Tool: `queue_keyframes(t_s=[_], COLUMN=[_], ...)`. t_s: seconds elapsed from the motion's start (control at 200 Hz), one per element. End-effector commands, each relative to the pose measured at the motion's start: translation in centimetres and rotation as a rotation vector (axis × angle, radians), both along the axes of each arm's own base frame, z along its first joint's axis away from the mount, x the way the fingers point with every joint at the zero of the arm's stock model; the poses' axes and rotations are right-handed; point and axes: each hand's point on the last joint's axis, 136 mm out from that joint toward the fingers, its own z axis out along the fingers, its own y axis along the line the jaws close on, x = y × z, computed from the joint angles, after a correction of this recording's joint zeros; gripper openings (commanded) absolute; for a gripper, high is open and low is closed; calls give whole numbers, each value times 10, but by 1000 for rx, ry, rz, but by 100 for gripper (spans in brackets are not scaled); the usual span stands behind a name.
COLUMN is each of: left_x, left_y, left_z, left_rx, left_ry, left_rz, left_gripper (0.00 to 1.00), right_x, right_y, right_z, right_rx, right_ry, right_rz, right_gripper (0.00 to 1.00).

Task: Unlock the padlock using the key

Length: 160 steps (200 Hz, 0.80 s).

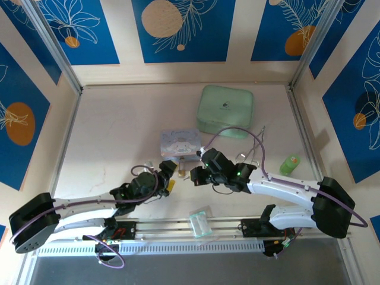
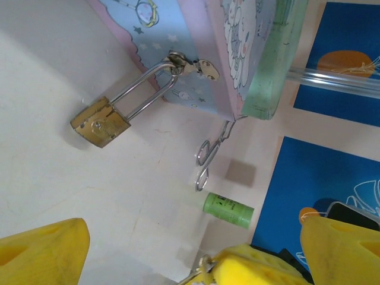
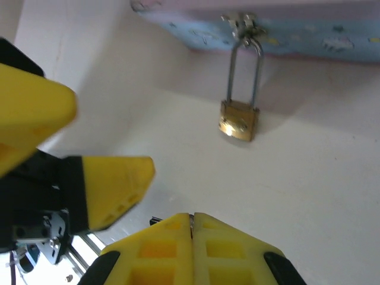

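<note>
**Left to right across the table.**

- **Left gripper** (image 1: 168,172): released, with its yellow fingers (image 2: 41,252) spread wide, just beside the padlock (image 1: 183,174).
- **Padlock:** it lies on the table. Its shackle passes through the hasp of the cartoon tin (image 1: 180,142), and its brass body points away from the tin.
- **Right gripper** (image 3: 191,221): clenched, apparently on the key (image 2: 203,265), near the padlock but apart from it.
- **Step in hand, as judged:** bringing the key to the keyway. To do this well, the left fingers would steady the brass body. The key would then be lined up with the body's free end and pushed in straight.
- **Views:** the left wrist view supplies the key's silver tip and the shackle's full run. The right wrist view supplies the sealed finger seam and the padlock's end face.
</note>
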Motion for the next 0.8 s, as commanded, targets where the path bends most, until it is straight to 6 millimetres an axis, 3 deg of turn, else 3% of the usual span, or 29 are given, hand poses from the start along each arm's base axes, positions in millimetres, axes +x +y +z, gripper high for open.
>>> queue_keyframes(t_s=[0.0,0.095,0.26,0.36,0.795], left_x=[0,0,1,1,-1], left_y=[-7,-8,-6,-5,11], left_z=[11,16,19,19,6], left_rx=[-73,-92,-105,-108,-51], left_ry=[45,33,31,32,70], left_rz=[30,48,69,74,119], left_gripper=[91,88,69,63,19], right_x=[11,12,6,2,-5], right_y=[12,23,40,47,50], right_z=[21,26,26,26,15], right_rx=[33,37,36,35,11], right_ry=[-63,-83,-87,-87,-73], right_rz=[-41,-31,3,20,29], right_gripper=[0,0,0,0,0])
